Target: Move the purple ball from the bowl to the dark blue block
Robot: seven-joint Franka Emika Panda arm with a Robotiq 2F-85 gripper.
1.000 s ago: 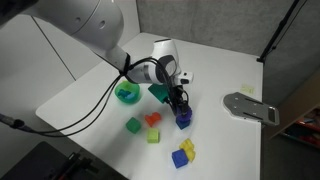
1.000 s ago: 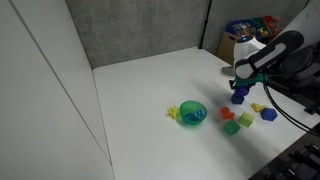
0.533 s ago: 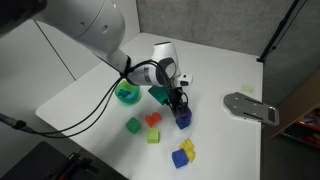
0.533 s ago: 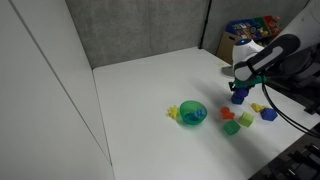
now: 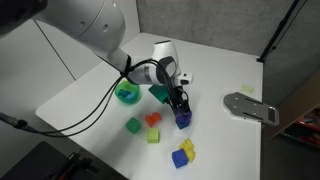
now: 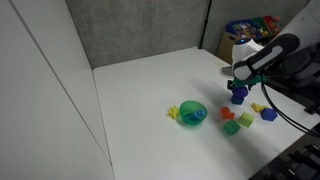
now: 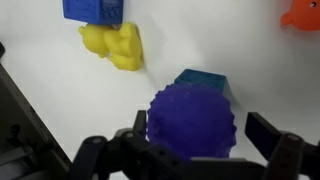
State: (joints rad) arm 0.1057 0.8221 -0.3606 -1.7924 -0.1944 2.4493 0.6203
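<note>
In the wrist view the purple ball [image 7: 192, 122] rests on top of the dark blue block [image 7: 205, 80], whose far edge shows behind it. My gripper [image 7: 200, 128] straddles the ball with its jaws open. The right finger [image 7: 265, 135] stands clear of the ball and the left finger [image 7: 140, 125] is close beside it. In both exterior views the gripper [image 5: 180, 103] [image 6: 238, 88] reaches at a slant over the block [image 5: 183, 120] [image 6: 237, 98]. The green bowl [image 5: 127, 94] [image 6: 192, 112] stands a short way off, with blue pieces showing inside it.
Loose toy blocks lie near: a green one [image 5: 133, 125], a red one [image 5: 153, 119], a light green one [image 5: 154, 136] and a blue block joined to a yellow piece [image 5: 183, 154] [image 7: 115, 45]. A grey metal plate [image 5: 250, 106] lies by the table's edge.
</note>
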